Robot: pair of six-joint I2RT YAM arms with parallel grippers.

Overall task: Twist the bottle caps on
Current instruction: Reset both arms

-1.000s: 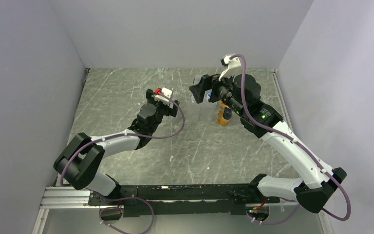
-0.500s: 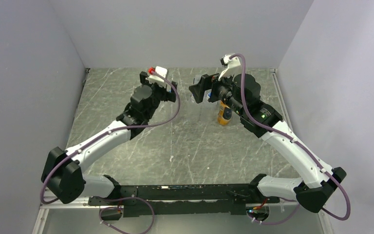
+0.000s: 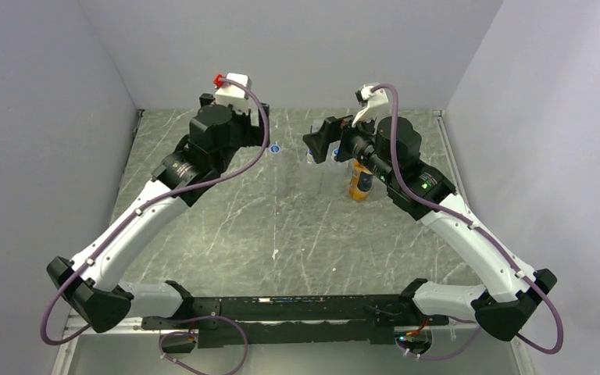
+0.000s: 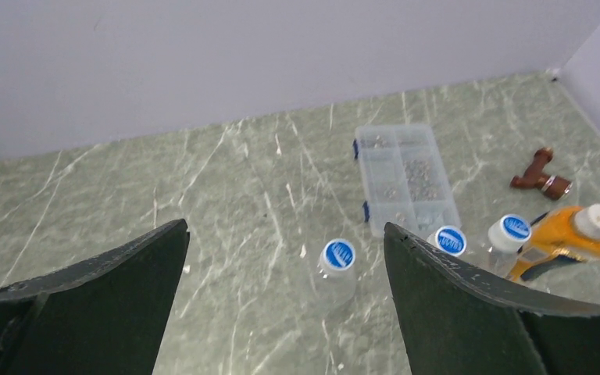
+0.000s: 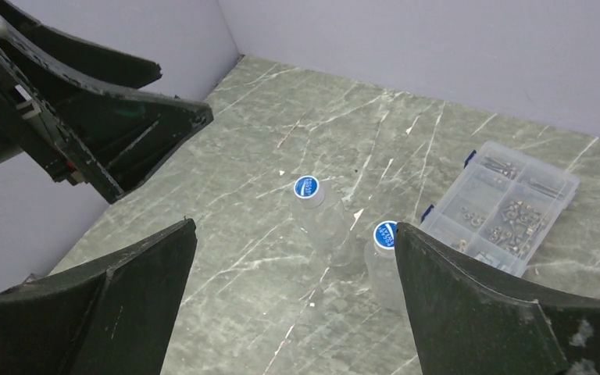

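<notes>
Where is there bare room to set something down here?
Bare: the near half of the tabletop, and the stretch left of the lone clear bottle. Crowded: to its right, where compartment box, two capped bottles and orange bottle cluster.

3 clear bottles (image 4: 334, 287) w/ blue caps (image 4: 338, 255), 1 orange bottle (image 4: 556, 241), 1 box (image 4: 406, 178), 1 fitting (image 4: 541, 175).

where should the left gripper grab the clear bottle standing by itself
Grip the bottle by its clear body, below the blue cap, coming down with the open left gripper astride it. It stands upright and round, with bare table around it; the other bottles are off to one side.
</notes>
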